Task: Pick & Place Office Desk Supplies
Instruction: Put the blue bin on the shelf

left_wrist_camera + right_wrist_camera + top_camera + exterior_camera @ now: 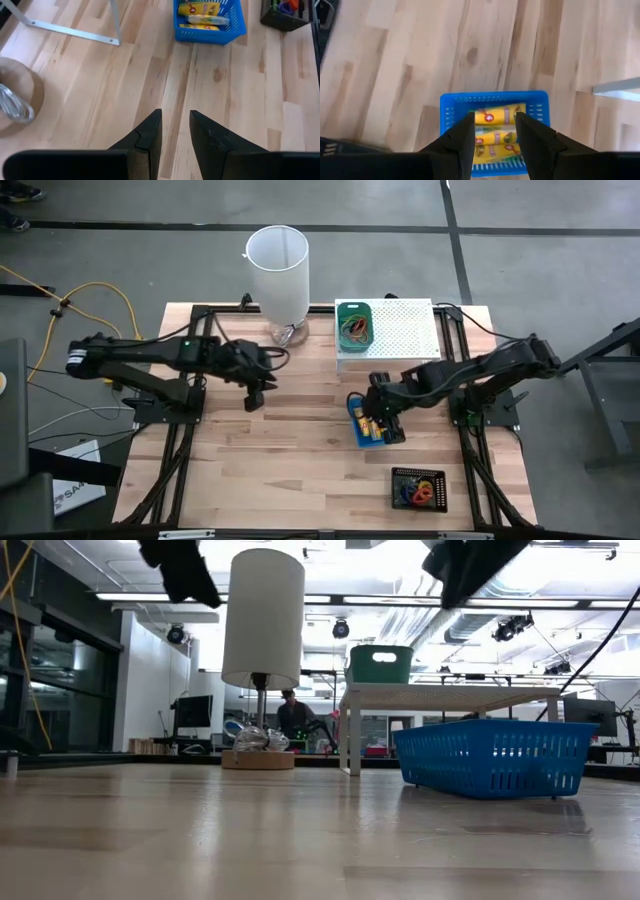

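Yellow oblong packets lie in the blue tray, also seen from the left wrist as packets. Rubber-band loops fill the green tray on the white perforated stand. Small clips sit in the black tray. My right gripper hovers part open, well above the blue tray, its fingers on either side of a packet below them. My left gripper is part open, raised over bare wood near the lamp base, touching nothing. In the low view both grippers hang at the top edge.
A tall white cylinder lamp stands on a round wooden base at the far side. The white stand sits on thin metal legs. Bare wood lies across the table's middle and near left.
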Available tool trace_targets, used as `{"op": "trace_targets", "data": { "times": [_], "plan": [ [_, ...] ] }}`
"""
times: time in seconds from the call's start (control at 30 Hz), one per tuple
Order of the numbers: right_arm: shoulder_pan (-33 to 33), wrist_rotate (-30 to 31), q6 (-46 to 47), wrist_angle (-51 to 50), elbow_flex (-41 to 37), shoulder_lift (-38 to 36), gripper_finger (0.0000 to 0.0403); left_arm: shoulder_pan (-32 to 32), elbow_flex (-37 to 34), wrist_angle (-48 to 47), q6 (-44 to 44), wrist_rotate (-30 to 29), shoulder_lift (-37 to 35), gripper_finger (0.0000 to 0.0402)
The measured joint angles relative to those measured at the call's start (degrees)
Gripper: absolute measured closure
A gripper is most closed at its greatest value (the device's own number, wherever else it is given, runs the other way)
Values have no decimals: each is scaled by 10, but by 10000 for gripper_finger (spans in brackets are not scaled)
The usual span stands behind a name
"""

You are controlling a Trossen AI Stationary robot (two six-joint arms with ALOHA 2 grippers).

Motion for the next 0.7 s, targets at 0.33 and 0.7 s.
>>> {"op": "trace_targets", "data": {
  "times": [0.33, 0.7],
  "plan": [
    [14, 0, 30, 24, -58, 0, 272, -5, -53, 14, -4, -2, -40, 307],
    [40, 0, 29, 66, -101, 0, 272, -7, -53, 47, 4, -2, -36, 307]
  ]
}}
